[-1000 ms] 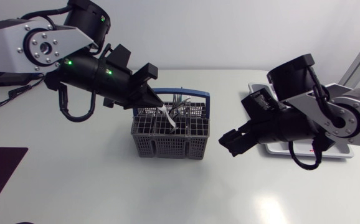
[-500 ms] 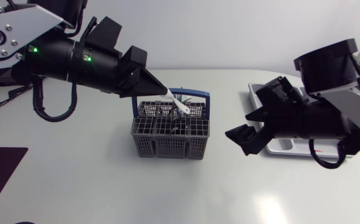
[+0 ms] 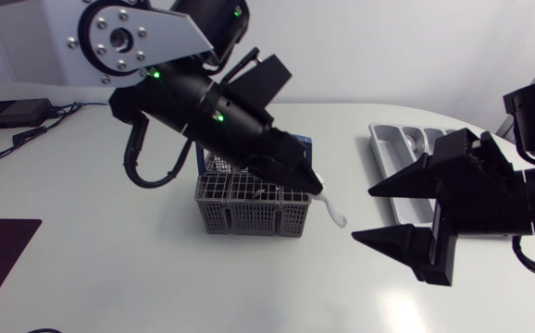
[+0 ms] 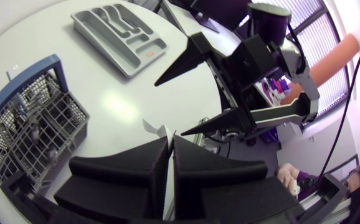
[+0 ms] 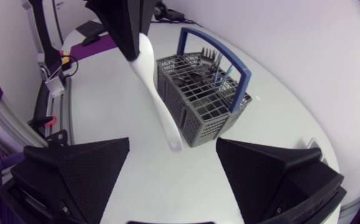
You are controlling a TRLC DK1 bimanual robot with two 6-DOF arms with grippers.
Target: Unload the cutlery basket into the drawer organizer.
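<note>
Over the white table (image 3: 110, 277), my black right gripper (image 3: 364, 215) hangs with its fingers spread wide. My black left gripper (image 3: 316, 188) is just past the grey wire cutlery basket with a blue handle (image 3: 249, 208). The grey plastic drawer organizer (image 3: 392, 143) lies near my right arm. The left gripper pinches a thin white plastic piece of cutlery (image 3: 332, 211) in the air.

Left gripper (image 3: 318, 190) and right gripper (image 3: 363, 215) facing each other, tips close.
The left arm (image 3: 193, 102) enters from the left and slopes down past the middle; its fingers (image 4: 142, 165) are pressed together on a white utensil (image 3: 332, 213), which juts from their tips. The right arm (image 3: 517, 199) lies low and level; its fingers (image 3: 406, 180) are spread wide, one above the other, near the utensil's free end without touching it.
</note>
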